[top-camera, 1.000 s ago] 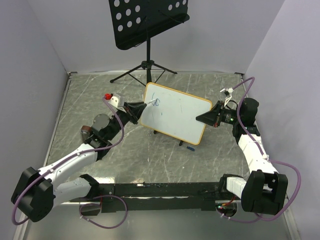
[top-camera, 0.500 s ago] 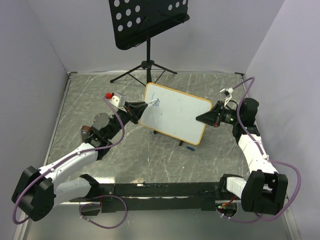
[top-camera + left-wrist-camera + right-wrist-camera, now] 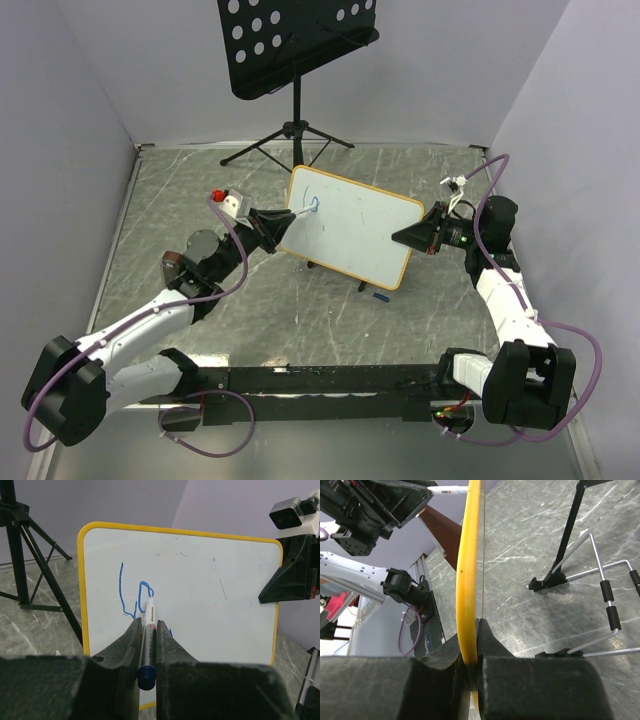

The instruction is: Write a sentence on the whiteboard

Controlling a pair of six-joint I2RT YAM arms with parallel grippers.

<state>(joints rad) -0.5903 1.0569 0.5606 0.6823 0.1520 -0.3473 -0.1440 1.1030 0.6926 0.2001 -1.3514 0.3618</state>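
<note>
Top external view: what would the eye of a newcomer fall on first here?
The whiteboard, propped mid-table, stands out first: the right gripper is shut on its yellow right edge. The left gripper is shut on a marker whose tip touches the board's upper left, beside the first blue strokes. Behind, at the far wall, stands a black perforated music stand.
</note>
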